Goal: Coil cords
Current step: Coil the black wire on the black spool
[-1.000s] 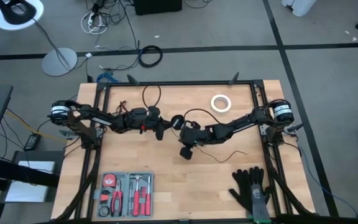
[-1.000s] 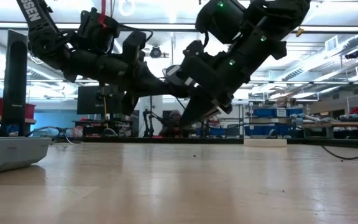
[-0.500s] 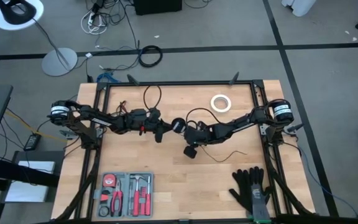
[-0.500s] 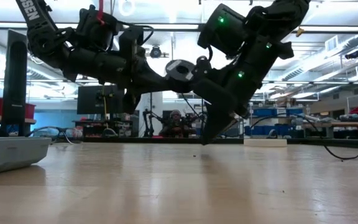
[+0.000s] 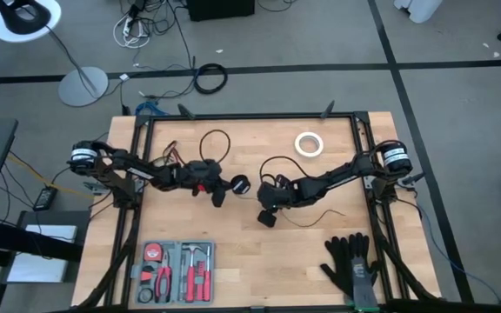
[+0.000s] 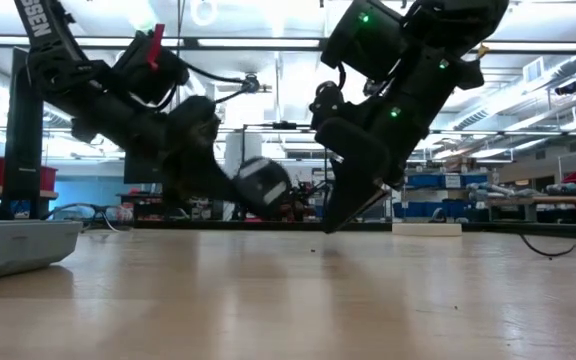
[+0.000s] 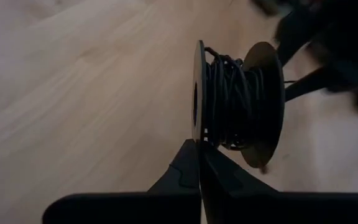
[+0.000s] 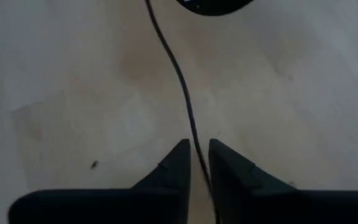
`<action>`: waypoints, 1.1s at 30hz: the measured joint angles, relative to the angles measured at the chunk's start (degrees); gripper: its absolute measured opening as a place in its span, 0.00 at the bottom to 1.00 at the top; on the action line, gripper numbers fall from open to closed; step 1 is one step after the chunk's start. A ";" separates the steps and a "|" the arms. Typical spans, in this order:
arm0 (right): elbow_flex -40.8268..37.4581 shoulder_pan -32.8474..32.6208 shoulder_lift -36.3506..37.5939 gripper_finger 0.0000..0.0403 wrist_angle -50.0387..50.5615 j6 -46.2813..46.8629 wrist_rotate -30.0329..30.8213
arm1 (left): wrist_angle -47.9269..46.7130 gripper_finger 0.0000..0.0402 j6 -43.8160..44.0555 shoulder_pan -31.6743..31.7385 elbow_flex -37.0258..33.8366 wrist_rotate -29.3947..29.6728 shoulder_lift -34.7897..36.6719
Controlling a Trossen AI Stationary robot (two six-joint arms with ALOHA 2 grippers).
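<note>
Both dark six-joint arms are stretched in toward the middle of the pale wooden surface [image 5: 233, 252], reaching at each other from opposite sides. The left claw [image 5: 224, 189] sits a bit left of centre, arm running almost straight out from its base and sloping downward toward the tip. Its two dark fingers [image 7: 191, 171] are pressed tight together, pinching the rim of the small round black spool [image 7: 235, 102]. The right claw [image 5: 268, 215] hangs just right of centre, elbow up, wrist bent so the tips point steeply down near the surface. Its fingers [image 8: 178, 163] stand slightly apart, a narrow gap between them.
</note>
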State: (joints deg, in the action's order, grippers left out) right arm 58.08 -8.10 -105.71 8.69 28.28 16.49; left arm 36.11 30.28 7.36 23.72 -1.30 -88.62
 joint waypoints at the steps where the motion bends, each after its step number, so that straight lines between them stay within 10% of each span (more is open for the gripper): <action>1: 0.00 -0.24 0.00 0.17 0.37 -0.01 0.00 | -1.16 0.00 -0.19 -0.52 -0.13 1.10 0.00; 14: 0.00 -2.82 0.44 0.27 6.32 1.55 0.67 | -5.29 0.00 -1.57 -1.49 -0.45 2.69 -0.02; 26: 0.02 -0.11 0.46 0.26 -13.52 -14.31 7.81 | -6.17 0.00 -5.76 -1.49 -0.43 -2.47 -0.02; 33: 0.02 3.01 0.06 0.26 -16.69 -15.02 -1.37 | -6.56 0.00 -7.79 -1.49 0.28 -3.02 -0.02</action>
State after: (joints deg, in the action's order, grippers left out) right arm 58.11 -5.09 -105.65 -8.00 13.26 15.12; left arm 29.56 22.49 5.87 24.01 -4.32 -88.64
